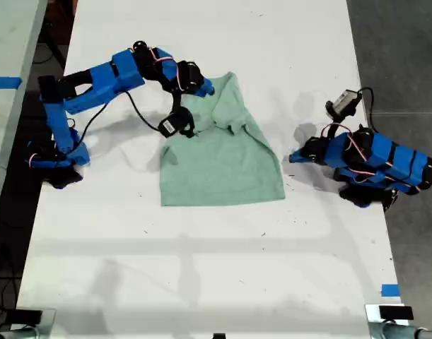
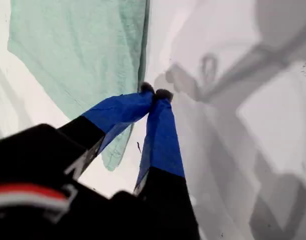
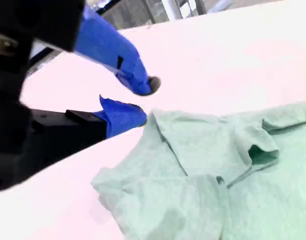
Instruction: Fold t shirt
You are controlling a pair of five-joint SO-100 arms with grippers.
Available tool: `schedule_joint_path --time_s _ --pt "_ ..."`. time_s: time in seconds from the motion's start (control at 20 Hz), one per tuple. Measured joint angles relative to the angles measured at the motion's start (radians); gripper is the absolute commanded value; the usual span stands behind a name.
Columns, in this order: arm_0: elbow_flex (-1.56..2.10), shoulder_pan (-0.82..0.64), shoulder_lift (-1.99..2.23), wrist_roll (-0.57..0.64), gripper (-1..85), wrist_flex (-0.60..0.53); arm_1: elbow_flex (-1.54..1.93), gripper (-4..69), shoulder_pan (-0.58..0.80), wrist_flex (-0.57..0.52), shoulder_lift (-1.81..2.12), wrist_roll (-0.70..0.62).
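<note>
The pale mint-green t shirt (image 1: 223, 166) lies on the white table (image 1: 201, 275), its far part bunched and folded over itself. My second gripper (image 1: 206, 87) hovers open over the shirt's far corner at the exterior view's left; in the second wrist view its fingertips (image 3: 145, 100) stand apart just beyond the cloth (image 3: 218, 170), holding nothing. My first gripper (image 1: 292, 157) rests at the exterior view's right, a little off the shirt's side edge. Its tips (image 2: 155, 93) are pressed together, shut on nothing, with the shirt (image 2: 77, 45) ahead of them.
The table's edge and dark floor (image 1: 406, 56) run along the exterior view's right. A blue tape mark (image 1: 390, 290) sits near the front corner there. Another pale table with blue tape (image 1: 3, 82) stands at the exterior view's left.
</note>
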Motion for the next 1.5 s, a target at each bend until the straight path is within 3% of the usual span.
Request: schedule_joint_path --time_s 0.15,0.25,0.5,0.65,0.8,1.5 --pt "0.057 -0.074 0.308 0.048 0.0 0.084 0.000 1.2 0.000 0.000 0.000 0.000" --pt "0.235 -0.106 0.607 0.060 -0.1 0.083 0.000 1.2 0.000 0.000 0.000 0.000" --pt "1.104 0.048 1.516 -0.032 -0.1 -0.132 0.000 1.2 0.000 0.000 0.000 0.000" --pt "1.695 0.123 1.990 -0.103 -0.1 -0.199 0.000 1.2 0.000 0.000 0.000 0.000" --pt "1.971 0.167 2.046 -0.087 -0.1 -0.232 0.000 1.2 0.000 0.000 0.000 0.000" --pt "2.000 0.167 2.075 -0.081 0.0 -0.210 0.000 1.3 0.006 0.000 0.000 0.000"
